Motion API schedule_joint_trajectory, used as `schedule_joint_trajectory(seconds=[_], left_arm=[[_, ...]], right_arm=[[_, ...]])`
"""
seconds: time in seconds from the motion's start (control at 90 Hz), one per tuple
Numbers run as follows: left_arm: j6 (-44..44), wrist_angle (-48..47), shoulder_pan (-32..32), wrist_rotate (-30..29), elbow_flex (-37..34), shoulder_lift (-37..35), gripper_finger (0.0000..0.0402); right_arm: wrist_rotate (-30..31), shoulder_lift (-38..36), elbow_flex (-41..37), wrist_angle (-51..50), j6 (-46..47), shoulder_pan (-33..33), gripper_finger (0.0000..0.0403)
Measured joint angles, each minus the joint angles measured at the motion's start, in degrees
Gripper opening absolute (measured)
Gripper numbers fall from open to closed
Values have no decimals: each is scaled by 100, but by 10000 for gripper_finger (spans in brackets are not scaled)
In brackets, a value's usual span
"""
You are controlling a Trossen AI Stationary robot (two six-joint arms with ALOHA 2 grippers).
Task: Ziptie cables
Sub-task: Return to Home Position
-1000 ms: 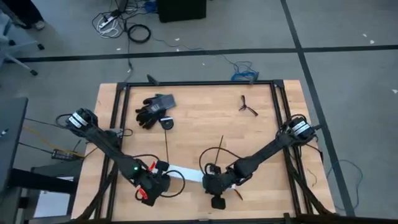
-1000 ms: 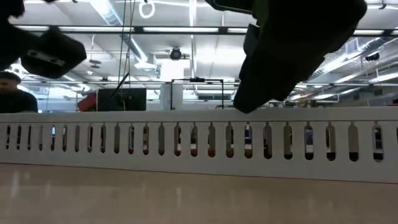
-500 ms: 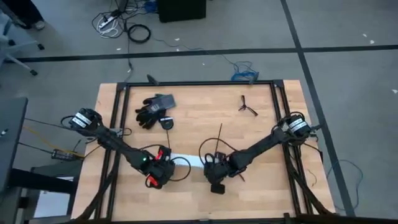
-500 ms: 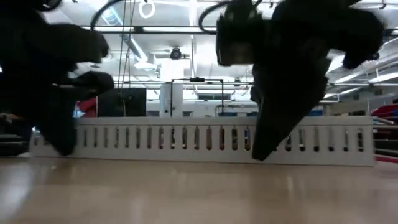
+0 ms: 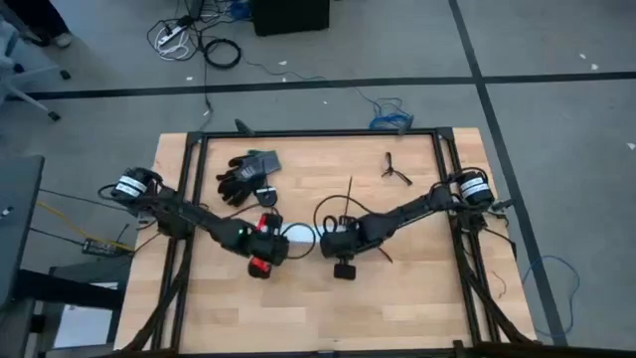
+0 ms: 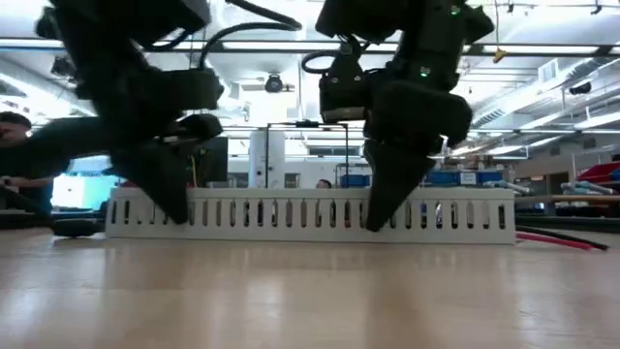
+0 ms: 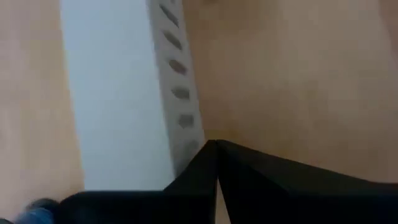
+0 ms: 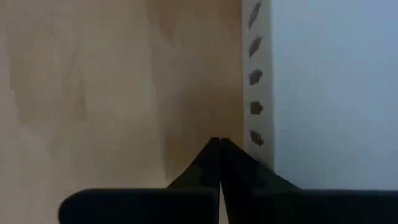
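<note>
Flanking the white channel (image 5: 298, 236) mid-frame, left gripper (image 7: 216, 144) and right gripper (image 8: 219, 142) show jaws pinched together, apparently on nothing.

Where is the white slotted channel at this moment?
In the high view, the white slotted channel lies near the middle of the table, between the left claw and the right claw, whose shut tips sit beside its slotted wall.

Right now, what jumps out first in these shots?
Both dark arms meet over the middle of the table: left gripper and right gripper, both shut, point down beside the long white slotted channel. A pair of black gloves lies toward the far left.
</note>
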Motion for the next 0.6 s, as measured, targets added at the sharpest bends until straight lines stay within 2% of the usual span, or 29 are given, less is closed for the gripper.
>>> schedule_joint_trajectory(seconds=[0.144,0.267,0.433,0.6], left_arm=[[251,53,295,132,0,-277,0],[398,204,413,237,5,-779,0],[605,221,634,292,-36,-1716,0],[709,257,830,422,-322,-2833,0]], right_arm=[[-2,-75,0,-103,-213,-161,0],[-4,-438,-2,-178,-376,-199,0],[17,-1466,-329,112,-602,-200,0],[-29,-2808,-1328,959,-615,-240,0]])
